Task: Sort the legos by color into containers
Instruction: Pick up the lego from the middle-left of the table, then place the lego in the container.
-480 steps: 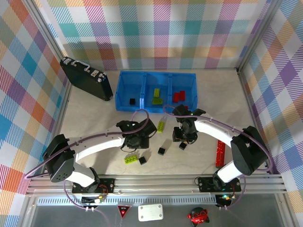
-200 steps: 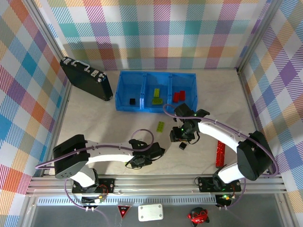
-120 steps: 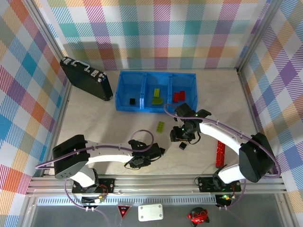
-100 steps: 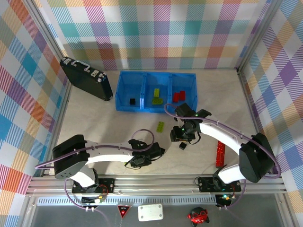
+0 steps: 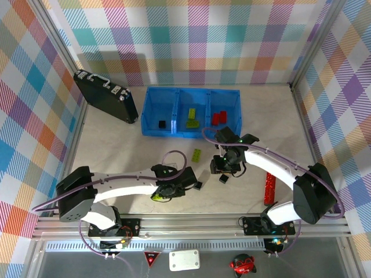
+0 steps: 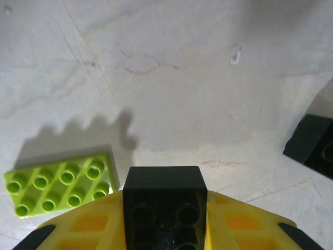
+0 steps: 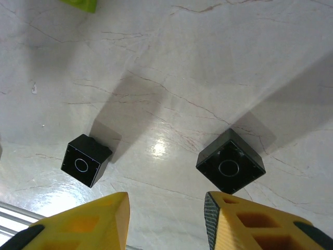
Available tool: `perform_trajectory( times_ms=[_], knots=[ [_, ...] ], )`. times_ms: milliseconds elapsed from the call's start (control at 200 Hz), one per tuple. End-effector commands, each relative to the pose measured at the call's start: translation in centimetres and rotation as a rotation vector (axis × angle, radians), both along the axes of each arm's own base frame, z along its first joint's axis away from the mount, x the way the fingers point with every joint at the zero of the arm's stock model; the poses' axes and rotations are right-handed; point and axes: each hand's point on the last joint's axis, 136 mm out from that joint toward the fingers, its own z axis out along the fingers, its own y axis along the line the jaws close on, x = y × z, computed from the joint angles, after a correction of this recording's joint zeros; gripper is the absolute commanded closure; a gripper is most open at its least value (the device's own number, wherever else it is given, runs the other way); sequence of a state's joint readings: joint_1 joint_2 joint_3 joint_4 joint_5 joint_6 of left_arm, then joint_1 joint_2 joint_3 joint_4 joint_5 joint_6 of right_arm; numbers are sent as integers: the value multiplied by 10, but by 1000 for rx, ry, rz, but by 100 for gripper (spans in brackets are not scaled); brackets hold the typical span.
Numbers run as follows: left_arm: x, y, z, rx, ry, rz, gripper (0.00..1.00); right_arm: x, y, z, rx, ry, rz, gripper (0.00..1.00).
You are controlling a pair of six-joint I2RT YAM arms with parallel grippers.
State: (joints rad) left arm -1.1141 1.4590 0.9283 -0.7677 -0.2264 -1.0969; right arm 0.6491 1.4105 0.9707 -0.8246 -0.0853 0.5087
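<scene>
SORTING BY COLOR: The left tool clamps a black cube close to the table, with a green brick just beside it. The right tool hangs parted and empty over two loose cubes. The best move looks like a straight lift clear of the green brick, then a carry to the bin, into its left compartment with the black piece.

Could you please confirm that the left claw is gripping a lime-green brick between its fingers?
Not quite: the left claw grips a black brick between its fingers, not a lime-green one. The lime-green brick lies on the table beside it, as the left wrist view shows.
</scene>
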Motion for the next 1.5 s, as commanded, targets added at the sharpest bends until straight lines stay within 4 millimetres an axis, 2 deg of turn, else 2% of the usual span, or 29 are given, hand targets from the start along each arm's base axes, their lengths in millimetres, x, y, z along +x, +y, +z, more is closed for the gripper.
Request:
perform_trajectory(
  times_ms=[0,265,450,820,1130,1495],
  knots=[
    [12,12,20,16,-17,-37,67,1,-2,11,-3,-20,-29,56],
    [49,47,56,7,-55,-10,67,0,-4,10,-18,-8,-52,56],
    [78,66,72,-6,-62,-10,67,-1,-8,13,-24,-13,-72,56],
    [156,73,98,20,-148,-70,67,-4,-13,12,-43,4,-98,56],
    [219,80,101,11,-182,-75,67,-9,-18,15,-52,13,-121,56],
    [289,78,75,106,-179,-119,68,-15,-24,19,-60,15,-150,56]
  ],
)
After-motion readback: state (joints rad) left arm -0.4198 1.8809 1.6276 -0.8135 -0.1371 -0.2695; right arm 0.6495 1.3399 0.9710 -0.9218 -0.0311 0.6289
